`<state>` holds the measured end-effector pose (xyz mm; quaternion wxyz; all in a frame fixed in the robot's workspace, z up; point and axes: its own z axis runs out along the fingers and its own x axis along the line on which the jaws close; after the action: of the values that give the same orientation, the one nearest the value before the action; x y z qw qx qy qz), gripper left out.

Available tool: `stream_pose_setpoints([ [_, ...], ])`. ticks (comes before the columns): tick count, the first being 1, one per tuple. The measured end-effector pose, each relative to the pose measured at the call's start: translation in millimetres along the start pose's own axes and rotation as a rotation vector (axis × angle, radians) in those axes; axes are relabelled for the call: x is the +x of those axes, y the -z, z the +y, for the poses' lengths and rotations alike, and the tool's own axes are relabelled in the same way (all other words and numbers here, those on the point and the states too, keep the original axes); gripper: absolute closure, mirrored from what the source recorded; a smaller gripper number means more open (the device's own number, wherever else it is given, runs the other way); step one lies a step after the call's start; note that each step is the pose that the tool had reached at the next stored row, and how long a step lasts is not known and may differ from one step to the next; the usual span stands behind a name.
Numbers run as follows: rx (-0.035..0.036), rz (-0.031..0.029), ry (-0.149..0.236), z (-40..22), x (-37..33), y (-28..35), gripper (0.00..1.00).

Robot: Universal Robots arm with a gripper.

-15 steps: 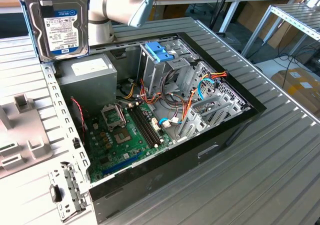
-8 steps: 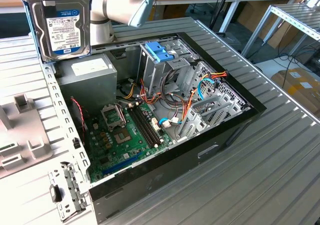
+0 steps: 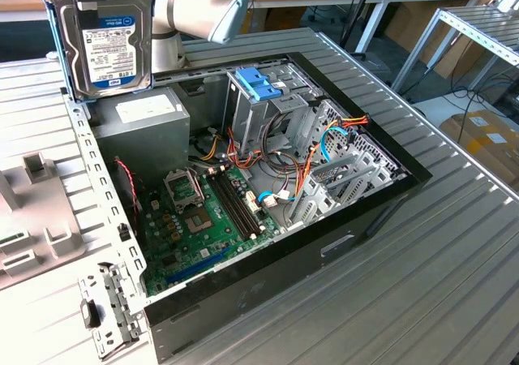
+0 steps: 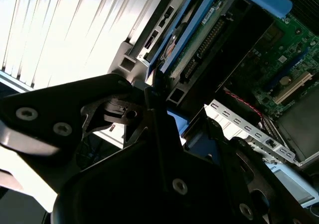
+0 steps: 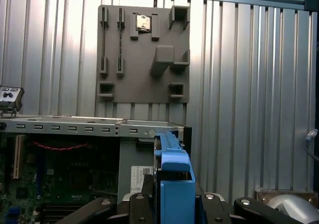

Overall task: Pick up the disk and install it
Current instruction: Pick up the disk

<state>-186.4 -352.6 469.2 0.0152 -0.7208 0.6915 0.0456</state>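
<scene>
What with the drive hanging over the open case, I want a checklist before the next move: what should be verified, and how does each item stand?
1. Grip on the disk: ok; the gripper is shut on its blue rail and holds it in the air.
2. Disk clear of the computer case: ok; it is held upright above the corner by the power supply.
3. Case open: ok; the motherboard lies exposed.
4. Drive cage free to take the disk: cannot tell.
5. Cables clear of the cage: not ok; loops lie right beside it.
</scene>
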Motion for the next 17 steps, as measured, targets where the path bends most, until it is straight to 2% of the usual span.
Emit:
stream_pose_setpoints([
  [17,0.0,0.0,0.0,-10.3,1.2,-0.5,0.63],
])
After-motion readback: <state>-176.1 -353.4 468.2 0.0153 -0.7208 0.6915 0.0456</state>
